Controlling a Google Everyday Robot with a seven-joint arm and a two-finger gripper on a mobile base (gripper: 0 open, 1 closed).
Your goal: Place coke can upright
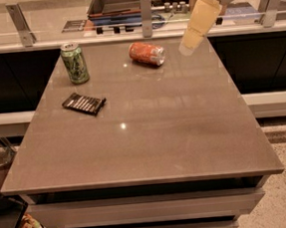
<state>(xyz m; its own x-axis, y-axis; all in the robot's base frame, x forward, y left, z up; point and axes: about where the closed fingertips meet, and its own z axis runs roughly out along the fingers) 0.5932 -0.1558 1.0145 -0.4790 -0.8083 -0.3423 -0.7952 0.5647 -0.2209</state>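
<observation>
The coke can [147, 54], orange-red with a silver end, lies on its side near the back middle of the brown table [155, 135]. My gripper [187, 48] hangs from the upper right, pale yellow and pointing down-left. It is above the table's back edge, a short way to the right of the can and not touching it. It holds nothing that I can see.
A green can [74, 63] stands upright at the back left. A flat black wrapped bar [84, 103] lies in front of it. A counter with a glass rail and posts [146, 10] runs behind the table. The table's edges drop off at front and right.
</observation>
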